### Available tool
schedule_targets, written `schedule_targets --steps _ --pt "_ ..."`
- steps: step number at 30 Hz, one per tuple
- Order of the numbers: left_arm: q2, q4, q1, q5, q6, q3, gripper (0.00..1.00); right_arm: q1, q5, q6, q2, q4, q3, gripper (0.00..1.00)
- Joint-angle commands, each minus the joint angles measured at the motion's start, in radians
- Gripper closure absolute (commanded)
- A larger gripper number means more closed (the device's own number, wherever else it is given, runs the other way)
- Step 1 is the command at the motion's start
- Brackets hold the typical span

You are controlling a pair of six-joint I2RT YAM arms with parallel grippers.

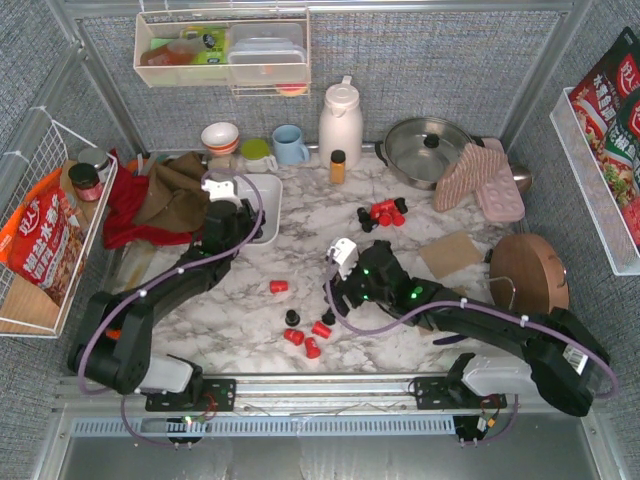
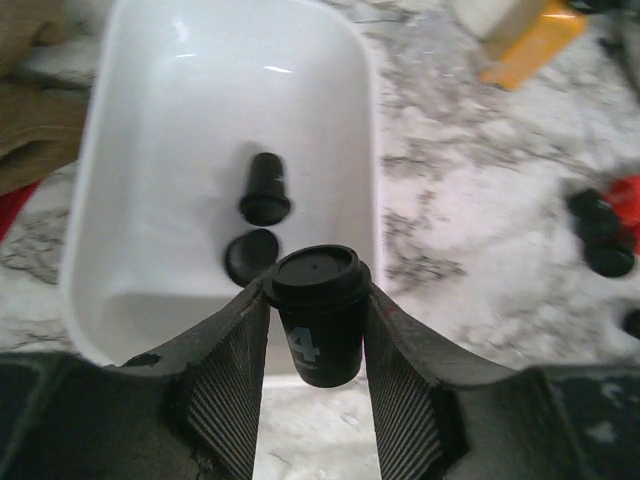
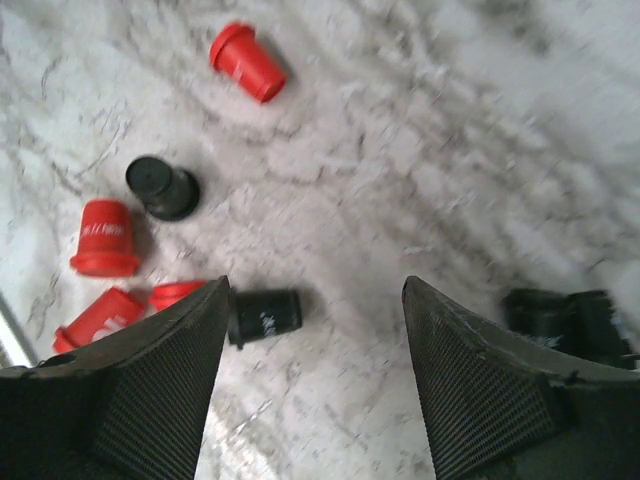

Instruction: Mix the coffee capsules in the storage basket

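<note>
my left tool (image 2: 314, 297) clamps a black coffee capsule (image 2: 318, 325) by its tapered sides, above the storage basket (image 2: 130, 150) near rim. it looks light, stiff and slick, so i'd grip under the lip. my right tool (image 3: 312, 290) hangs spread over loose capsules (image 3: 247, 62) on the worktop (image 3: 450, 150).

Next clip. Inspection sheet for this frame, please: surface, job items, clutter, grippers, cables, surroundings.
Surface: white-grey marble tabletop, no spills seen.
Job's things: white shallow rectangular basket holds two black capsules; red and black tapered capsules lie scattered on the marble.
Clutter: white jug, blue mug, steel lidded pot, pink mitt, brown cloth.
Grippers: left gripper shut on a held black capsule at the basket's near rim; right gripper open above marble.
Cables: purple cables run along both arms.
Surroundings: white wire rack at left, holding an orange snack bag.
</note>
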Motion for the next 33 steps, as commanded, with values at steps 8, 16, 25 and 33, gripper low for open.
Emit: schedule_targets --steps 8,16,25,33 --pt "0.095 -0.007 0.06 0.028 -0.026 0.036 0.25 0.0 -0.228 -0.01 0.233 -0.406 0.162 0.3" --pt "-0.049 0.006 0.059 0.081 -0.012 -0.052 0.22 0.001 -0.198 -0.035 0.319 -0.386 0.211 0.33" --pt "-0.183 0.039 0.059 0.182 -0.011 -0.157 0.22 0.004 -0.197 -0.065 0.409 -0.427 0.289 0.34" --pt "-0.212 0.062 0.057 0.316 -0.016 -0.181 0.22 0.008 -0.193 -0.081 0.412 -0.438 0.294 0.56"
